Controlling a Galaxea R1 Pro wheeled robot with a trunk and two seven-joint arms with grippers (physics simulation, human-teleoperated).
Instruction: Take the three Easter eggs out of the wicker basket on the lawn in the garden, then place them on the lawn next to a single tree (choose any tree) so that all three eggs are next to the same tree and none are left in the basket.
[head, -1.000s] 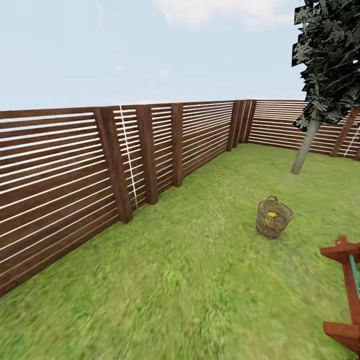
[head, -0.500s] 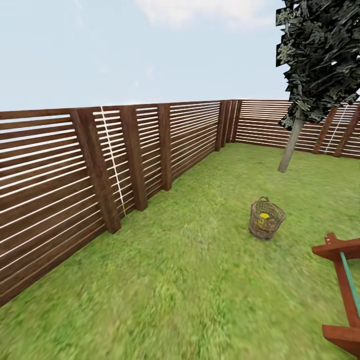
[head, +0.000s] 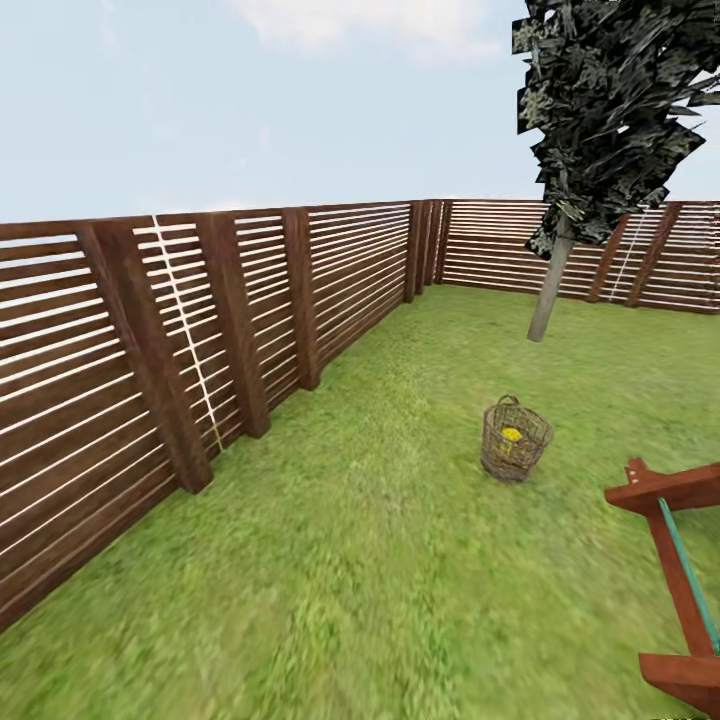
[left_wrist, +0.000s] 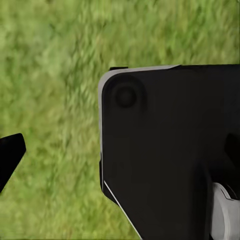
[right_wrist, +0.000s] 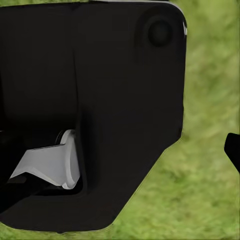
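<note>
Green grass is covering the lawn (head: 380, 560) of the garden, and a brown fence (head: 200, 330) of flat boards is running along its left side and across the back. Blue sky with a white cloud is sitting above it. The wicker basket (head: 515, 440) is standing on the grass, right of the middle and well away from the fence. Something yellow, the Easter eggs (head: 512, 434), is peeking through the weave, but I cannot tell how many. Farther back, the tree (head: 600, 120) with a pale trunk and dark leaves is standing near the back fence. A red wooden frame (head: 675, 570) is poking in at the right edge. Both wrist views are showing big black robot parts over blurry grass, so I cannot tell if either claw is spread or pressed together.
</note>
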